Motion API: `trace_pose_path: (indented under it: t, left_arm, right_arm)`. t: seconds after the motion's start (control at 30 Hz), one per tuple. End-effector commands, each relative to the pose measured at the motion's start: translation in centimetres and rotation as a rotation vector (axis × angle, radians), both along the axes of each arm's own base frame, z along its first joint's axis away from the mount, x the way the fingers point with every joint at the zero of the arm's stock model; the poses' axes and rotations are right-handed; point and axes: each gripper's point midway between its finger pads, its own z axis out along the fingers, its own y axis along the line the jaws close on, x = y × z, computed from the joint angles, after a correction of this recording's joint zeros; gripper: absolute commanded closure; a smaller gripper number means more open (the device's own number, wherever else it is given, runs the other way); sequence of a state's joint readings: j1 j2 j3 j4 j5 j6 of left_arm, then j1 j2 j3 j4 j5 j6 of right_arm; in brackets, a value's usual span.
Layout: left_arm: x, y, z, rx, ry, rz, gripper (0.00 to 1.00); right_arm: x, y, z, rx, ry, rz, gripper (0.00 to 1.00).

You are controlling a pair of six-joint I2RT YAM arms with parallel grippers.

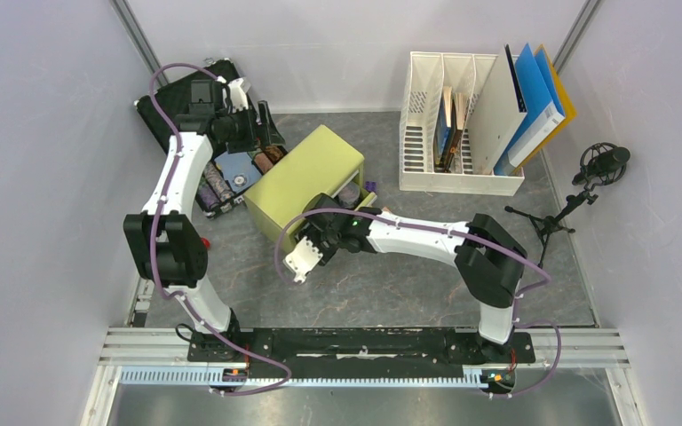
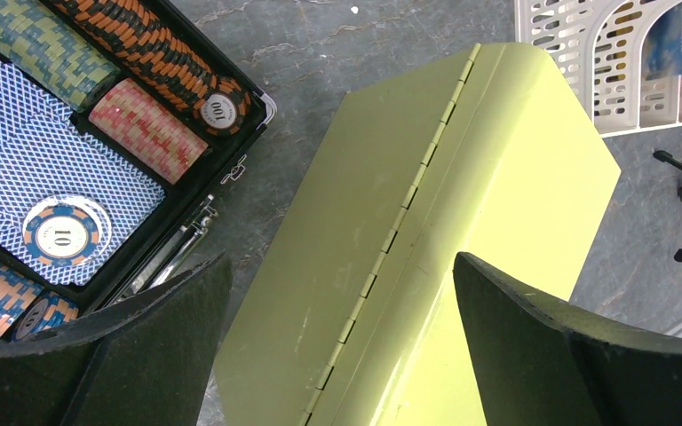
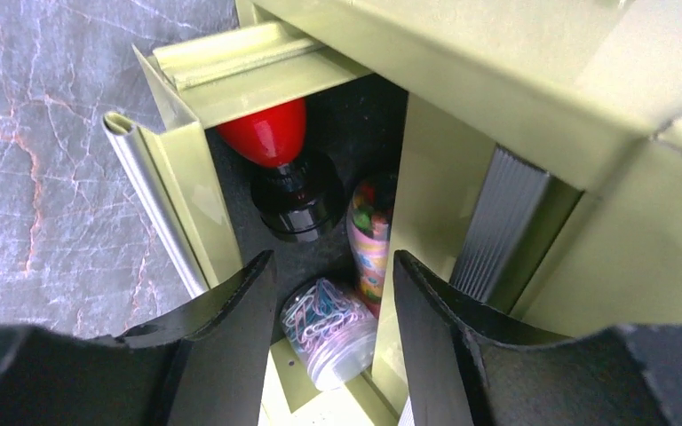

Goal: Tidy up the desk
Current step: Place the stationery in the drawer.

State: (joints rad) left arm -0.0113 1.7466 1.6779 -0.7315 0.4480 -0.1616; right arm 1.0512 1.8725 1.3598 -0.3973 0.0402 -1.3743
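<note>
Desk (image 1: 391,284) underlies everything: likely rigid, immovable, not for gripping, only clearing. Right gripper (image 3: 333,266) parted, empty, poised at open drawer (image 3: 186,186); left gripper (image 2: 342,262) wide, empty, over yellow-green cabinet (image 2: 462,160).

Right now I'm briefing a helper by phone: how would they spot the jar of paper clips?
Start at the yellow-green cabinet in the middle of the desk; its drawer stands open. Of the things visible inside, the jar is the clear one stuffed with coloured wire clips, beside a red-topped black knob and a tube of bright bits.
</note>
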Motion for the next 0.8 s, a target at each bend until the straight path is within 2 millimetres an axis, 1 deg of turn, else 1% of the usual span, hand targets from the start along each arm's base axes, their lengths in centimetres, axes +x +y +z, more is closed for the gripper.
trace_pose_path:
  t: [0.0, 0.23, 0.3, 0.37, 0.47, 0.53, 0.67, 0.77]
  left_arm:
    - [-0.2, 0.1, 2.0, 0.008, -0.065, -0.022, 0.00]
    - [0.0, 0.0, 1.9, -0.003, -0.062, -0.022, 0.00]
    - [0.0, -0.1, 1.8, -0.008, -0.059, -0.024, 0.00]
    - [0.0, -0.2, 1.8, -0.012, -0.058, -0.024, 0.00]
    - [0.0, -0.2, 1.7, -0.014, -0.057, -0.024, 0.00]
    - [0.0, -0.2, 1.8, -0.015, -0.059, -0.026, 0.00]
    - [0.1, -0.3, 1.9, -0.021, -0.066, -0.030, 0.00]
    - [0.2, -0.4, 1.9, -0.026, -0.064, -0.032, 0.00]
  right_arm:
    - [0.9, -0.6, 4.0, 0.070, -0.082, -0.056, 0.44]
    - [1.8, -2.1, 7.1, 0.150, -0.081, -0.148, 0.44]
    - [2.0, -3.0, 7.4, 0.152, -0.061, -0.171, 0.44]
    - [2.3, -4.4, 7.3, 0.144, -0.033, -0.203, 0.44]
    - [2.5, -7.2, 6.8, 0.117, 0.038, -0.252, 0.42]
    - [2.7, -9.7, 6.1, 0.089, 0.092, -0.287, 0.41]
    - [2.1, -14.2, 4.4, 0.035, 0.231, -0.325, 0.34]
    - [1.6, -17.5, 2.8, -0.037, 0.299, -0.357, 0.32]
